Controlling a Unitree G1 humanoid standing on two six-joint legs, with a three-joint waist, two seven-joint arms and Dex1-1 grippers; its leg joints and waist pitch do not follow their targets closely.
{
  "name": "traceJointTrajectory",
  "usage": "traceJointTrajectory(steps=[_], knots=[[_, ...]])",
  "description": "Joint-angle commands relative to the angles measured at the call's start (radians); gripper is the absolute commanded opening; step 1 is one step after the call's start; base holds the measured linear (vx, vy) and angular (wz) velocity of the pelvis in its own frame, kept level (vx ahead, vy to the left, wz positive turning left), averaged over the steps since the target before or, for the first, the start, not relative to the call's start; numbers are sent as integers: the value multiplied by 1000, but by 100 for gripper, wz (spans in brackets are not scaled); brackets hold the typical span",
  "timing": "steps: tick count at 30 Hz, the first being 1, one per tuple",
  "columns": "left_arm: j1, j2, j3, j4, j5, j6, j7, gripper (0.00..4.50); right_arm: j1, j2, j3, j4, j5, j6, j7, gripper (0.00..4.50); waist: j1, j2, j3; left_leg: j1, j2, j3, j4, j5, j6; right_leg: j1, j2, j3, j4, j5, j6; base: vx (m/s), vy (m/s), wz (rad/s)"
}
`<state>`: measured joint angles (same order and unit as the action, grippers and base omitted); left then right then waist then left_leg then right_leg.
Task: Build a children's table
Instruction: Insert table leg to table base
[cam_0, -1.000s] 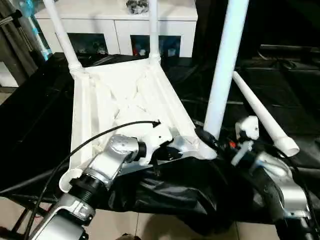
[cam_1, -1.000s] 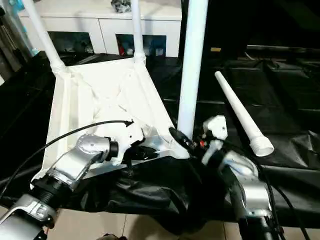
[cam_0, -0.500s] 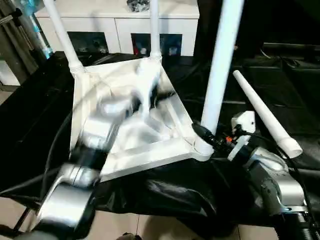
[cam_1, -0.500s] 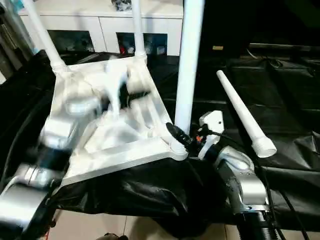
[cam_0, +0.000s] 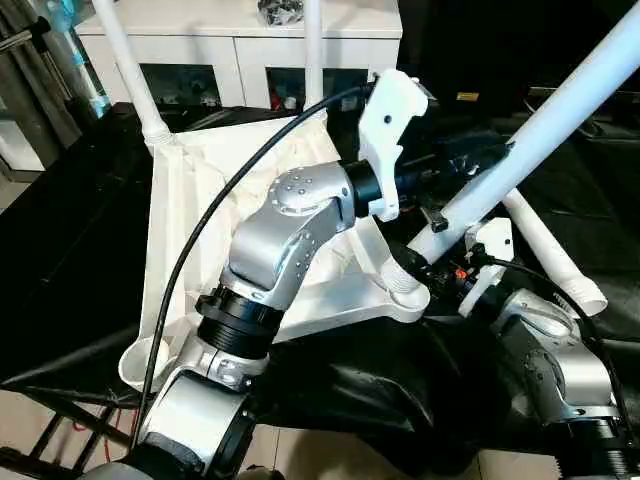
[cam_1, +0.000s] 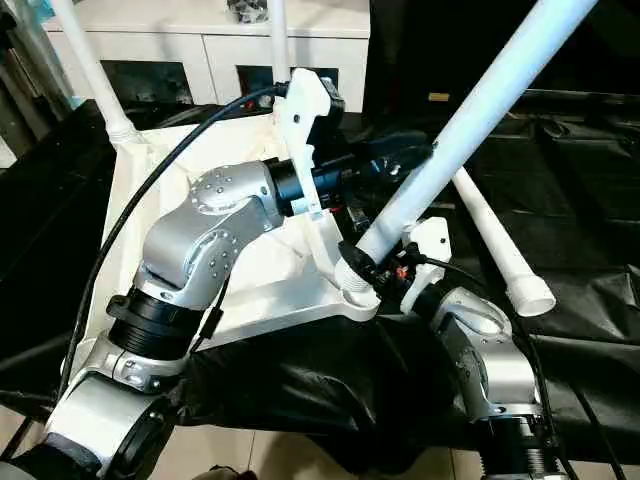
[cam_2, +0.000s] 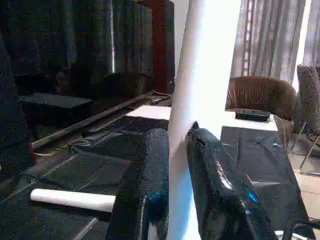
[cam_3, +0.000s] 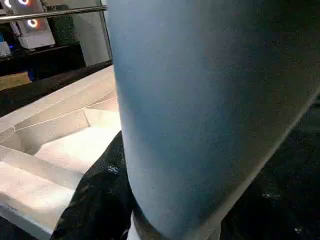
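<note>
Black fingers of the left pincer (cam_2: 172, 195) are closing on the white leg (cam_0: 520, 150), one on each side of the tube, partway up its length. A second ago this pincer was lying low over the near edge of the upturned tabletop (cam_0: 180, 230); it has since swung up and across to the leg, and the leg, then standing upright, is now leaning hard toward the robot's right. The right pincer (cam_1: 362, 268) is staying at the leg's foot, where the tube is meeting the near right corner socket (cam_0: 405, 290); how far its fingers are spread cannot be told.

The tabletop is lying ribbed side up on black sheeting (cam_0: 70, 250), its near edge reaching the sheeting's front drop. Two legs (cam_0: 130, 70) are standing in the far corner sockets, and the near left corner is carrying none. A fourth leg (cam_1: 500, 250) is lying loose on the sheeting at the right, just beyond the tilted one, with open sheeting around it. A white cabinet (cam_0: 240, 45) is standing close behind the far edge, leaving little room there. No readable writing is showing anywhere.
</note>
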<state>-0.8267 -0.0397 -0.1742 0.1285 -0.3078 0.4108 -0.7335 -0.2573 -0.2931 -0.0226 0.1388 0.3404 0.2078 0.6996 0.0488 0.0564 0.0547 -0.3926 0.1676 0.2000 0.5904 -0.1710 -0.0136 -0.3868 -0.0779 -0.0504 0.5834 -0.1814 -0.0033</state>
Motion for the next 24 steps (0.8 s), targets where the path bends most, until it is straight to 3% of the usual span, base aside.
traceJointTrajectory(steps=[1,6,9,11,16,19,24], knots=[[14,39,12,23,27,-15,10,84,-25,-13,11,-1,-19,8,-5,188,0,-19,-70,21,58,-31,-60,-174,88,41,-64,33,-67,-208,-217,0,0,0],[72,182,-39,61,84,-6,-74,123,-42,-28,5,12,-29,28,-19,188,-9,-15,-71,22,55,-32,-61,-171,83,41,-62,32,-63,-200,-211,0,0,0],[107,221,-55,80,101,-5,-105,157,-49,-34,4,17,-33,39,-22,188,-10,-11,-76,26,58,-31,-59,-149,78,39,-62,33,-56,-150,-229,0,0,0],[179,288,-122,80,107,16,-195,165,-59,-42,5,14,-34,57,-22,188,-7,-10,-76,26,59,-31,-60,-146,79,39,-63,33,-53,-128,-244,0,0,0],[222,295,-174,98,140,-15,-192,201,-60,-55,17,4,-42,84,-16,188,-5,-8,-74,30,61,-29,-62,-178,60,37,-65,35,-56,-157,-238,0,0,0],[267,297,-227,154,169,-34,-227,201,-56,-65,33,-17,-39,116,-8,188,-5,-9,-69,29,59,-30,-66,-216,40,37,-65,36,-63,-209,-225,0,0,0],[277,290,-235,215,213,-64,-188,168,-49,-74,40,-30,-41,133,1,188,-13,-9,-69,30,58,-32,-68,-247,22,37,-66,38,-68,-261,-198,0,0,0]])
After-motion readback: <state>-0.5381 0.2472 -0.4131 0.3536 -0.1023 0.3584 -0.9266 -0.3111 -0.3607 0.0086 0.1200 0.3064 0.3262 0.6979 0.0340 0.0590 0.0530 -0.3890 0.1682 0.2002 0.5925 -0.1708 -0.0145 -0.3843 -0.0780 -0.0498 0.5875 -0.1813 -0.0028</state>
